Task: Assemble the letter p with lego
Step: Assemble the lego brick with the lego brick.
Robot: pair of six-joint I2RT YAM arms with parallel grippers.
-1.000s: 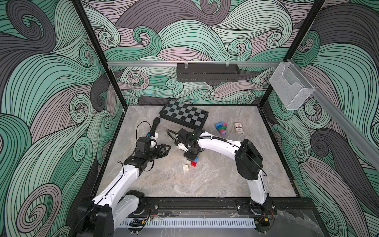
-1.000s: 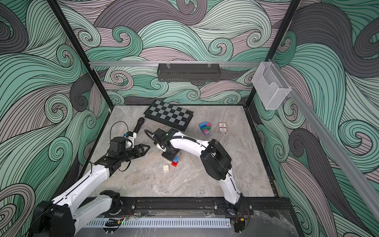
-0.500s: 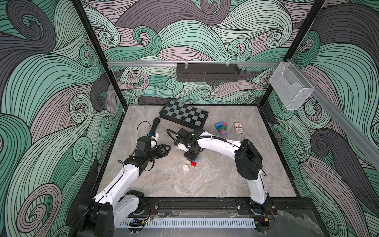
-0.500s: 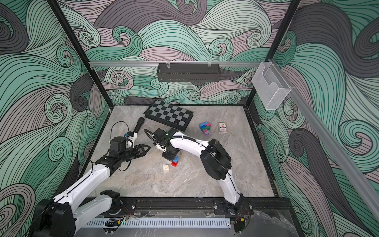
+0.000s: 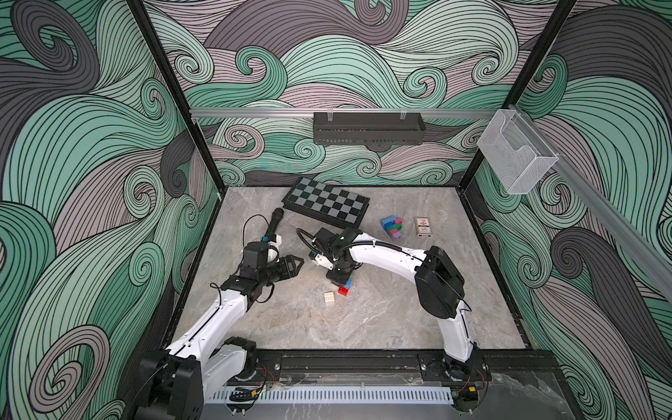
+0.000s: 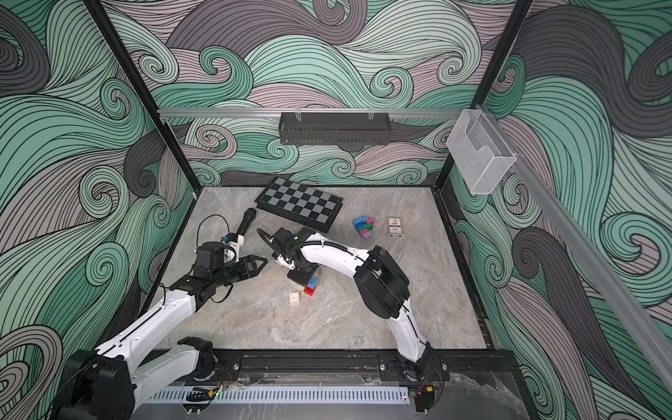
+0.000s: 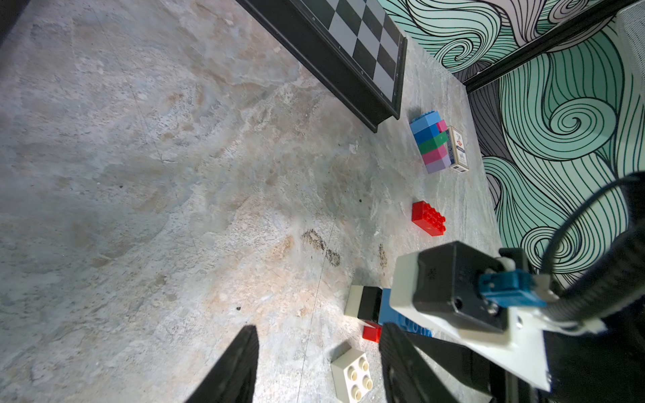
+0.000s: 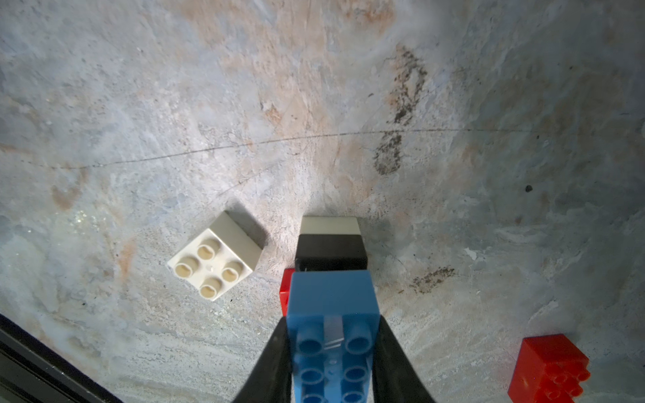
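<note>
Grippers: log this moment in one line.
right gripper shut on blue brick | left gripper open, empty | cream brick loose on table

Right gripper [image 8: 331,335] clamped on a blue oblong brick [image 8: 331,296], black brick [image 8: 331,253] and cream brick [image 8: 330,225] joined beyond it, red brick corner [image 8: 287,282] peeking alongside, loose cream four-stud brick [image 8: 213,260] near, separate red studded brick [image 8: 549,370] well apart, marbled tabletop [image 8: 314,104]

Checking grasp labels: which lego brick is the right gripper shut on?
The blue oblong brick, clamped in the right gripper; the cream square brick and separate red brick lie loose, untouched.
</note>
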